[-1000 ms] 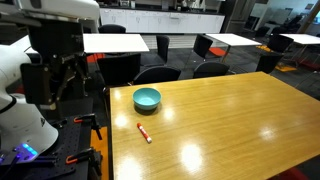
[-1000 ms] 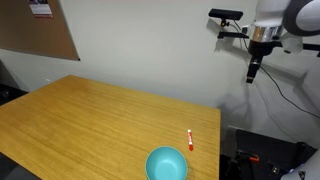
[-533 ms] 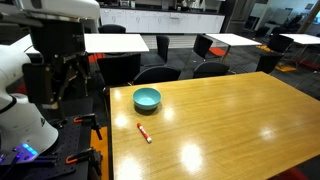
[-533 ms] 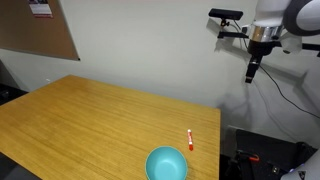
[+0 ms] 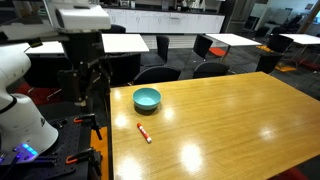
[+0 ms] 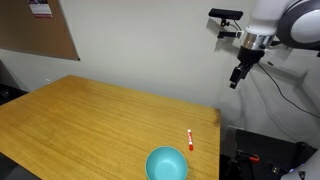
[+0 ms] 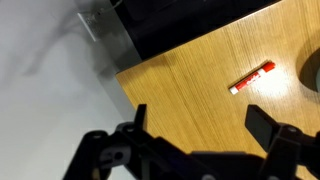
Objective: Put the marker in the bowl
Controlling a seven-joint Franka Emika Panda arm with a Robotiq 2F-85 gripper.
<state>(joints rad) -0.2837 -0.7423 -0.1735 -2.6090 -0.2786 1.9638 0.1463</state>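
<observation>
The red marker [image 5: 144,132] with a whitish end lies flat on the wooden table near its edge, also seen in an exterior view [image 6: 189,138] and in the wrist view [image 7: 252,77]. The teal bowl [image 5: 147,97] stands a short way from it on the table; it shows in an exterior view [image 6: 167,164], and only its rim shows at the right edge of the wrist view [image 7: 313,74]. My gripper [image 5: 84,93] hangs high in the air off the table's edge [image 6: 237,78], open and empty [image 7: 201,122], well apart from marker and bowl.
The wooden table [image 5: 230,120] is large and glossy. Black chairs [image 5: 156,73] and white tables [image 5: 116,42] stand behind it. A stand with red clamps [image 5: 88,122] sits beside the table edge. A corkboard [image 6: 35,30] hangs on the wall.
The arm has swung toward the table: the gripper has moved closer to the table edge and a little lower. Marker and bowl have not moved.
</observation>
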